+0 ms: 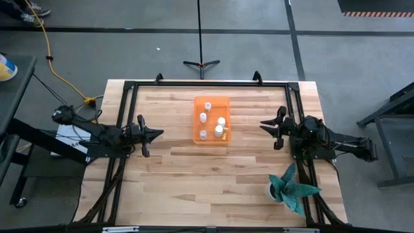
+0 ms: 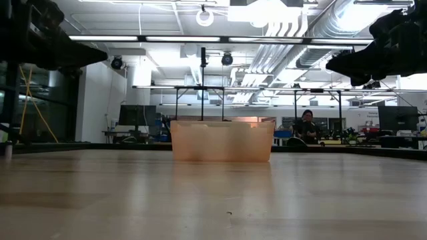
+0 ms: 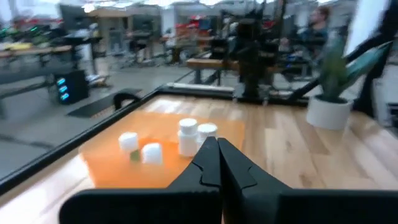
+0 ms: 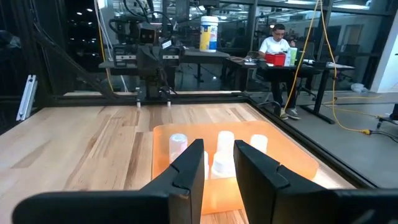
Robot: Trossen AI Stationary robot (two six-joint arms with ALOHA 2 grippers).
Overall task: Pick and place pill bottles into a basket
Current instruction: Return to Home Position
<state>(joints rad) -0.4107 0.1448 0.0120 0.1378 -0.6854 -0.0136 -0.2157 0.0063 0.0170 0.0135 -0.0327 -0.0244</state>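
The translucent orange basket [image 1: 211, 120] stands on the table's middle, toward the far edge; it also shows in the low view [image 2: 222, 141]. Several pale pill bottles with white caps [image 1: 220, 131] stand inside it, seen in the left wrist view [image 3: 187, 135] and the right wrist view [image 4: 222, 151]. My left gripper [image 1: 159, 134] is shut and empty, above the table left of the basket [image 3: 214, 152]. My right gripper [image 1: 264, 125] is open and empty, above the table right of the basket [image 4: 219, 163].
A white pot with a teal plant [image 1: 291, 188] stands near the table's near right corner. A black frame [image 1: 207, 83] runs along the far and side edges. A person sits in the room beyond the table [image 4: 273, 46]. Bare wood lies in front of the basket.
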